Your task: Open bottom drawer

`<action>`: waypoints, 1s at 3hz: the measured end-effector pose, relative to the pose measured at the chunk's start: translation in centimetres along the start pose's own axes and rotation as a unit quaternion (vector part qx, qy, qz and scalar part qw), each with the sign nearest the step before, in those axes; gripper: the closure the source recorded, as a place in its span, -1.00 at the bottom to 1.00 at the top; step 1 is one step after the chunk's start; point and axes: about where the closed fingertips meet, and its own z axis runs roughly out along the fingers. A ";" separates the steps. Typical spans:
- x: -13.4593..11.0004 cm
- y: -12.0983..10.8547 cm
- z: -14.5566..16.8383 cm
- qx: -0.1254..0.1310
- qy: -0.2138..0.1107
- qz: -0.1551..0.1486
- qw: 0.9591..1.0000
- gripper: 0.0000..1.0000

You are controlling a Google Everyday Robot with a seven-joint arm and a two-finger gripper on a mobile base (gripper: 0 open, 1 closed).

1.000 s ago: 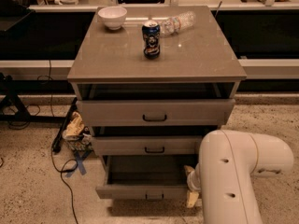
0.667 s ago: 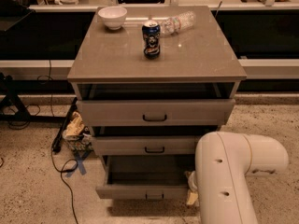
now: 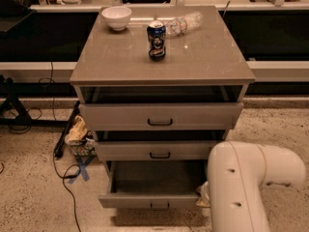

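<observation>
Camera view gives us the gripper (image 3: 204, 195) only as a pale sliver low on the right. It pokes out from behind the bulky white arm link (image 3: 241, 187), and we cannot tell whether it is apart, together or clamped on anything.

It sits just beside the right front corner of the grey-beige, flat-fronted bottom drawer (image 3: 145, 200). That drawer stands well out of the cabinet, with its dark inside exposed. Its front lies to the gripper's left, long axis running left to right. The small black bar handle (image 3: 159, 206) is at mid-front, apart from the gripper. We judge any further pull would run toward the camera, along the slides.

Above it, the grey-beige middle drawer (image 3: 159, 150) and the tall-fronted top drawer (image 3: 161, 115) each show a dark gap over their fronts.

On the smooth grey-beige worktop (image 3: 203, 57) stand a small white bowl (image 3: 116, 17) and a blue drink can (image 3: 156, 40). A clear plastic bottle (image 3: 183, 23) lies on its side behind the can.

Against the earlier frames, the drawer's reach looks slightly longer. The arm link has drifted slightly lower.
</observation>
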 end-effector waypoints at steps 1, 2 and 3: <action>0.8 1.5 -0.3 -0.006 -0.003 0.014 1.000 0.93; 1.4 3.3 -0.2 -0.014 -0.011 0.029 0.999 1.00; 1.4 3.3 -0.2 -0.014 -0.011 0.029 0.999 1.00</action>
